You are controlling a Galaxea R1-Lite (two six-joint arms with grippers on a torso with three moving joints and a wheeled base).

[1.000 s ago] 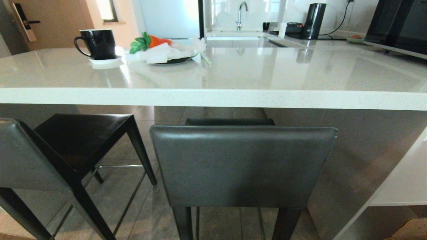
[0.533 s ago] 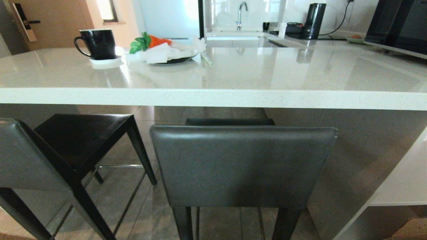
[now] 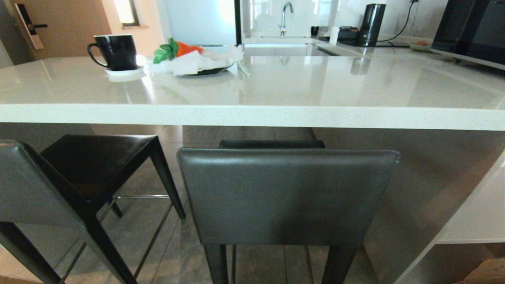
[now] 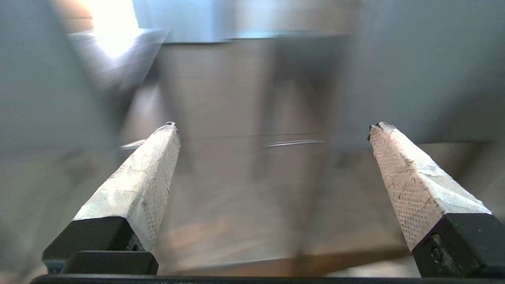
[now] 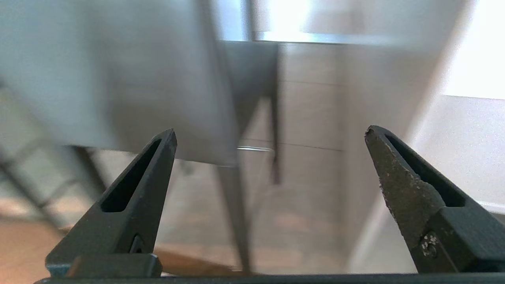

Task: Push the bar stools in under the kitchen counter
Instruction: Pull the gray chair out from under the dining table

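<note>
Under counter, head view: two stools, no arms. Wrist views only: left gripper, right gripper, both spread wide, empty.

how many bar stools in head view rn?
2. One stool sits centre, backrest toward the camera, seat partly under the kitchen counter. The other stool is at left, angled, cut off by the frame edge. More could sit outside the frame.

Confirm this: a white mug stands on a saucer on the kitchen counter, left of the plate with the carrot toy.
Not quite: the mug is black, not white, as the head view shows. It does stand on a saucer on the kitchen counter, left of the plate with the carrot toy.
</note>
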